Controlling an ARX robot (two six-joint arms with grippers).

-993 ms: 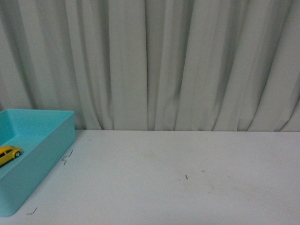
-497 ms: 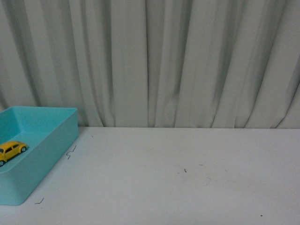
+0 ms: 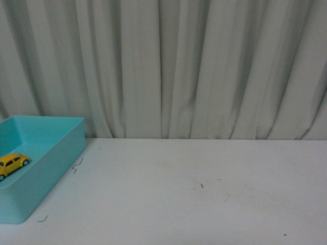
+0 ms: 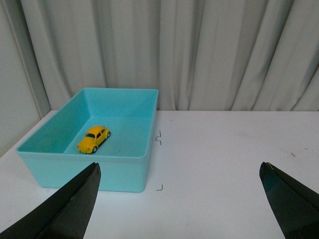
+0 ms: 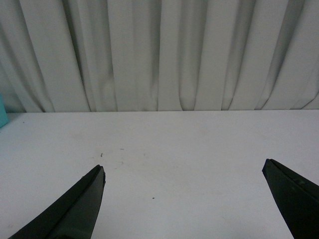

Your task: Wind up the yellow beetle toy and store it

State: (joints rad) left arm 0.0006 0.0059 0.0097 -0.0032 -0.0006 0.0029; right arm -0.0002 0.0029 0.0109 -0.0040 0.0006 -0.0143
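1. The yellow beetle toy (image 4: 93, 139) sits inside the teal bin (image 4: 124, 172) on the worktop (image 4: 229, 164).
2. The left gripper (image 4: 179, 199) hangs short of the bin, jaws spread, empty.
3. The right gripper (image 5: 184, 199), jaws spread, is well apart from the toy.

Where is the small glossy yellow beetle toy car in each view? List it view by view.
Front view: yellow beetle toy car at far left edge, inside the turquoise plastic bin.
Left wrist view: car on the bin floor.
Right wrist view: not in it.
Shared landmark: the turquoise bin, between front and left wrist views.
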